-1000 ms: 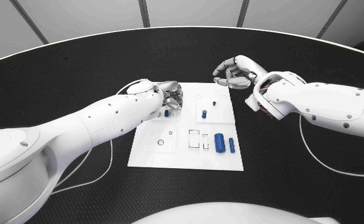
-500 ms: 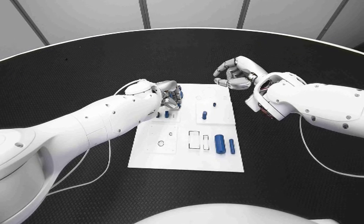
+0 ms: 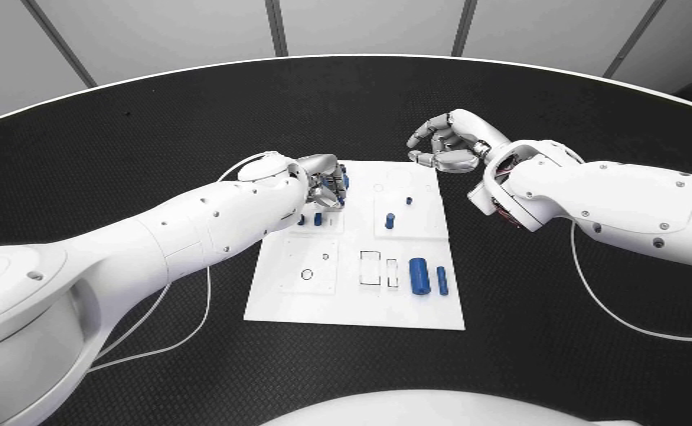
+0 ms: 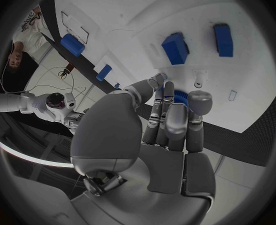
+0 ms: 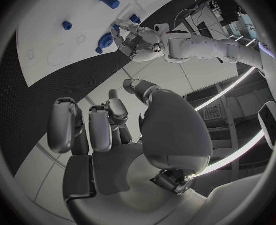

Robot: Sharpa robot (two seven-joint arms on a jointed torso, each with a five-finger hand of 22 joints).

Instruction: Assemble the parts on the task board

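The white task board (image 3: pixel 289 291) lies in the middle of the black table. My left hand (image 3: pixel 325 184) hovers over the board's far left corner and pinches a small blue part (image 3: pixel 342 183) in its fingertips; the left wrist view shows a round blue part (image 4: pixel 180 96) on the board behind the fingers of the left hand (image 4: pixel 169 115). On the board stand a short blue piece (image 3: pixel 317 217), another blue piece (image 3: pixel 391 217) and a tiny peg (image 3: pixel 408 200). A thick blue cylinder (image 3: pixel 418 274) and a slim blue rod (image 3: pixel 441 280) lie near the right edge. My right hand (image 3: pixel 447 141) hangs beyond the board's far right corner, fingers curled on nothing.
Empty outlined slots (image 3: pixel 371 266) and a ring mark (image 3: pixel 306 272) sit in the board's near half. Black table (image 3: pixel 144 146) surrounds the board on all sides. My right forearm (image 3: pixel 606 201) stretches over the table to the right of the board.
The left hand has turned a little over the board's far left corner, so the blue part behind its fingertips now shows. The right hand has barely moved.
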